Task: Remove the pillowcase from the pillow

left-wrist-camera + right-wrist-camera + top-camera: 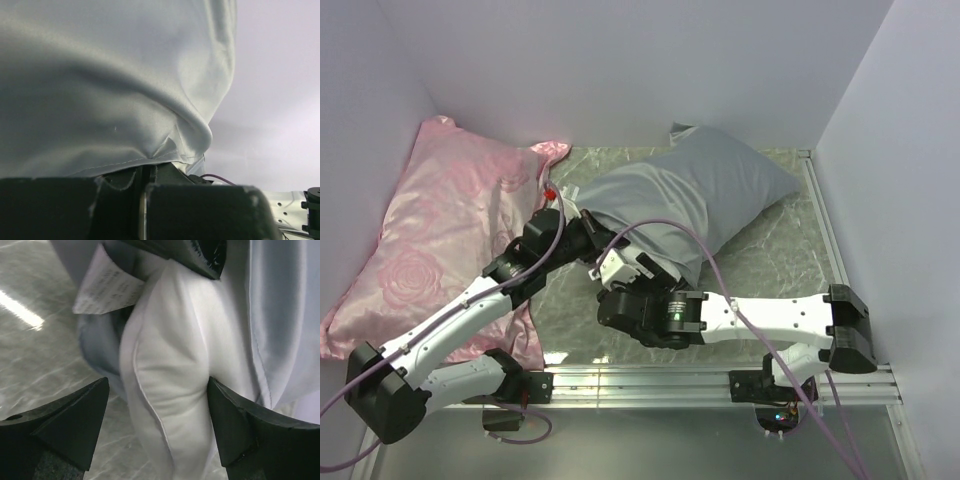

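Note:
The grey pillowcase [690, 195] lies across the back middle of the table with the pillow inside. My left gripper [578, 228] is at its near-left open end, shut on the stitched hem [142, 172]; grey fabric [100, 85] fills that view. The white pillow [170, 370] bulges out of the opening, its printed label [107, 287] at a seam. My right gripper [615, 262] is open around this pillow corner [157, 385]. Its right finger [235, 425] touches the pillow; its left finger [75, 415] stands apart. Pillowcase fabric [280, 315] hangs to the right.
A pink rose-patterned satin pillow [450, 220] leans on the left wall. The marble tabletop [770, 260] is enclosed by white walls at left, back and right. An aluminium rail [650, 380] runs along the near edge. Purple cables loop over both arms.

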You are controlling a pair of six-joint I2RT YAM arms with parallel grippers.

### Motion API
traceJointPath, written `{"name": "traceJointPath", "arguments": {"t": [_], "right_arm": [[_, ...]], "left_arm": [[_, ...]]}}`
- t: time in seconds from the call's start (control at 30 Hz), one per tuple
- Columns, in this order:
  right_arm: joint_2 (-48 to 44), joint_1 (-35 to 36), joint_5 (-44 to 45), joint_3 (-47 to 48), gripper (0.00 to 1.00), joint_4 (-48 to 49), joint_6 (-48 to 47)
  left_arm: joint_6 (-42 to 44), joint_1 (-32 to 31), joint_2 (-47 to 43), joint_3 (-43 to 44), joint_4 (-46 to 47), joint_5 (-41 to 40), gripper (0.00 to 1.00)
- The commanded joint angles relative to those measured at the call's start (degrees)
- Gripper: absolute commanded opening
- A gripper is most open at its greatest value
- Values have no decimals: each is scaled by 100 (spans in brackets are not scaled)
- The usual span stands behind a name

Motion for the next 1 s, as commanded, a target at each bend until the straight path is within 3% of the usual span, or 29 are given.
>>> {"name": "traceJointPath", "arguments": {"t": [0.0, 0.1, 0.23, 0.27, 0.33, 0.43, 0.47, 0.57, 0.67, 0.77, 0.87, 0.9, 0.97], "right_arm": [[111, -307, 729, 294, 86, -371, 34], [102, -474, 913, 355, 77, -213, -106], [-204, -729, 1055, 627, 5, -143, -88], [-510, -756, 1020, 619, 1, -38, -150], [-898, -826, 740, 549, 0, 321, -308], [-1672, -1036, 222, 435, 0, 622, -309], [-1952, -1116, 80, 417, 0, 631, -282], [-2313, -1397, -114, 390, 0, 588, -194], [-2394, -1599, -185, 496, 0, 464, -142], [-2342, -1775, -220, 715, 0, 376, -19], [-2297, -2100, -395, 1058, 0, 280, 113], [-2315, -2240, -483, 1233, 0, 280, 140], [-2297, -2373, -554, 1409, 0, 245, 131]], "left_arm": [[121, -78, -378, 727, 554, 346, 1], [156, -95, -413, 929, 389, 399, 1], [261, -95, -378, 1219, 256, 434, 0], [296, -87, -361, 1367, 194, 417, 1], [454, -87, -255, 1665, 159, 443, 1], [778, -87, -27, 2254, 53, 600, 32], [876, -95, 26, 2422, 53, 645, 52], [1236, -87, 202, 2959, -140, 811, 74], [1448, -95, 202, 3249, -9, 1075, 78], [1597, -87, 106, 3372, -157, 893, 73], [1948, -87, -192, 3390, -912, -204, 66], [2123, -87, -246, 3355, -1070, -860, 67], [2265, -87, -377, 3250, -1517, -1408, 74]]}}
